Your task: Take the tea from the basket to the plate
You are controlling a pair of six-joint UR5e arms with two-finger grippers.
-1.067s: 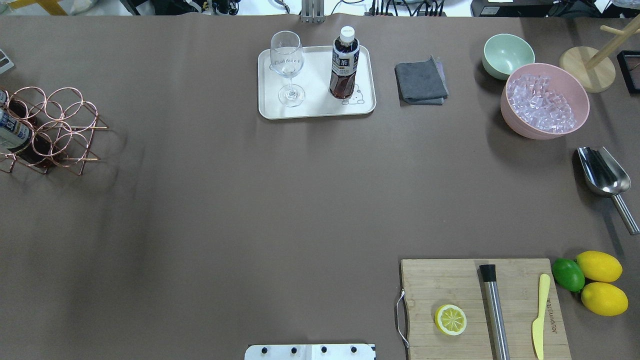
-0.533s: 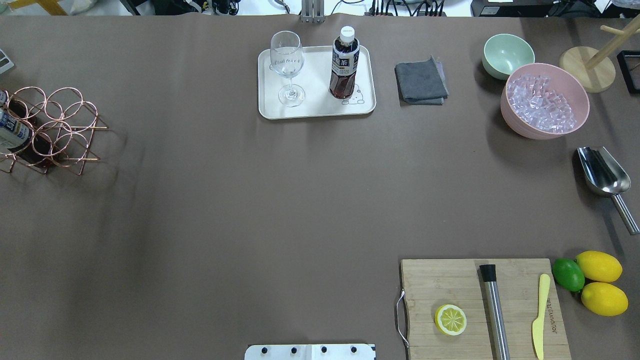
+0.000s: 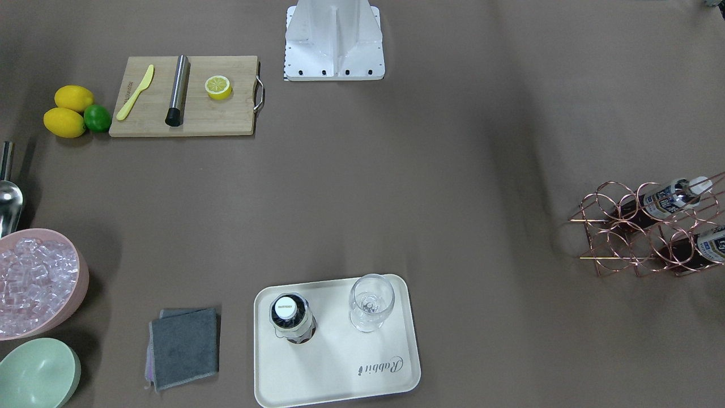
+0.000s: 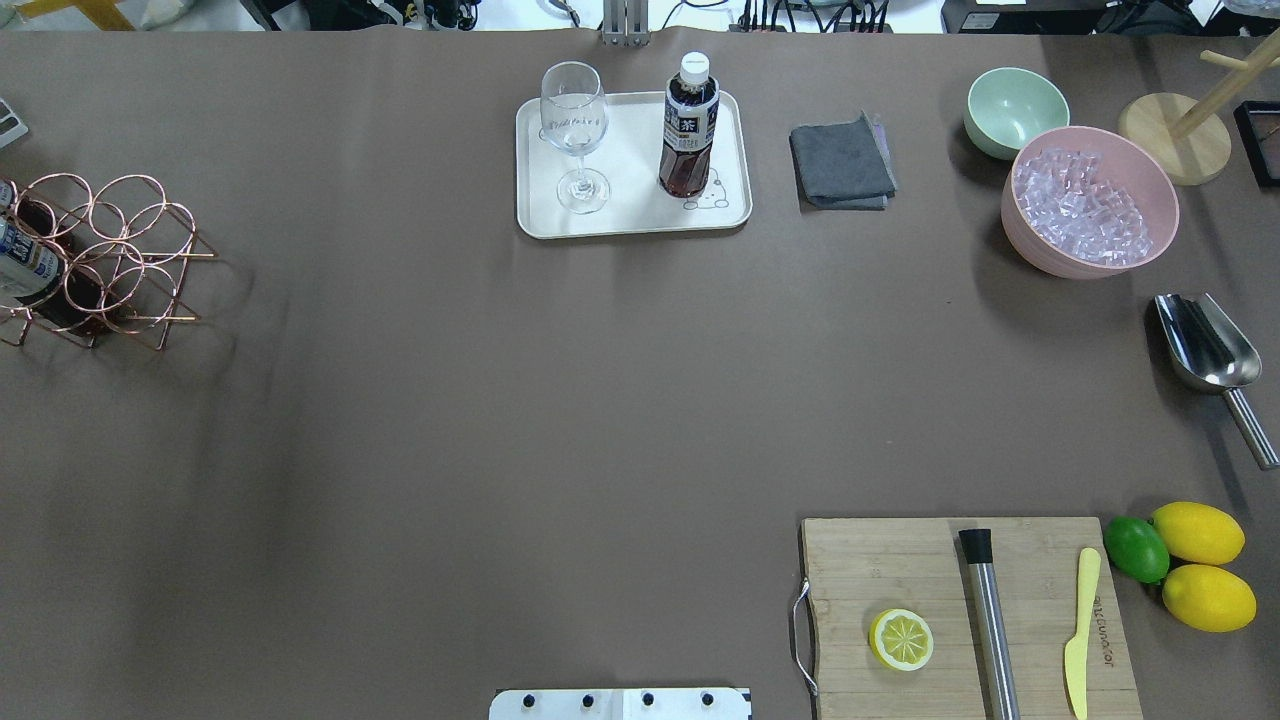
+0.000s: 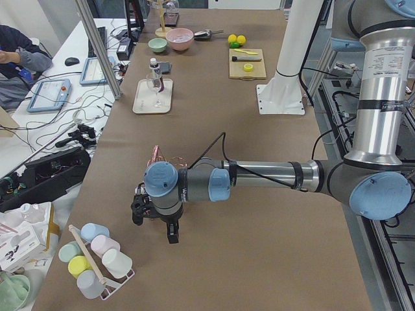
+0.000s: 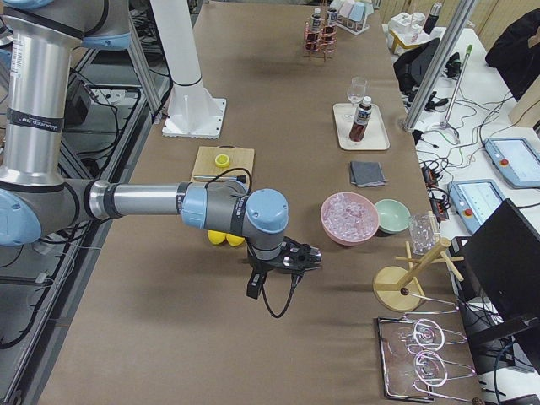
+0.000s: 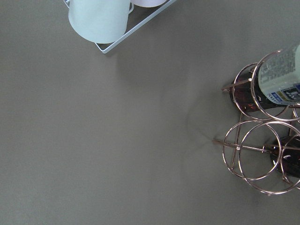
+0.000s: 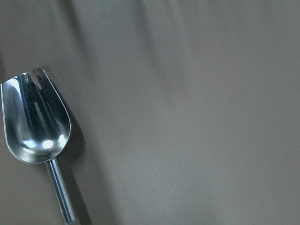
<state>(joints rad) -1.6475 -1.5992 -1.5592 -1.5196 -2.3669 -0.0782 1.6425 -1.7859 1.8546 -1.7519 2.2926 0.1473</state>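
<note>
Left hand (image 5: pixel 150 214) hangs well above the desk (image 4: pixel 500 400) close to the basket (image 4: pixel 110 260). It shows only from the side camera, so I cannot tell whether its fingers are spread or pressed together. The same goes for the right hand (image 6: pixel 295 257) at the far end, whose wrist camera looks down on a steel scoop (image 8: pixel 35 117).

From overhead, nothing has shifted over the last second: no bottle, glass or tray has moved, and neither arm has come into that view. One tea (image 4: pixel 688 125) stands upright on the plate (image 4: pixel 640 150), just beside the stemmed glass (image 4: pixel 574 130) and apart from it. Two more bottles (image 3: pixel 668 199) stand in the basket's rings. To my eye the carry is done, and this quiet moment is the arms parked away from it.

As for writing, the plate bears "Rabbit" in script (image 3: pixel 382 365) and a small bear drawing. The tea's dark blue label shows a large white character that looks like 茶. Its white cap (image 3: pixel 286 309) carries tiny print that may read SUNTORY, though I cannot be sure. Lettering runs along the cutting board (image 4: pixel 900 560) near the yellow knife, too small to read.
</note>
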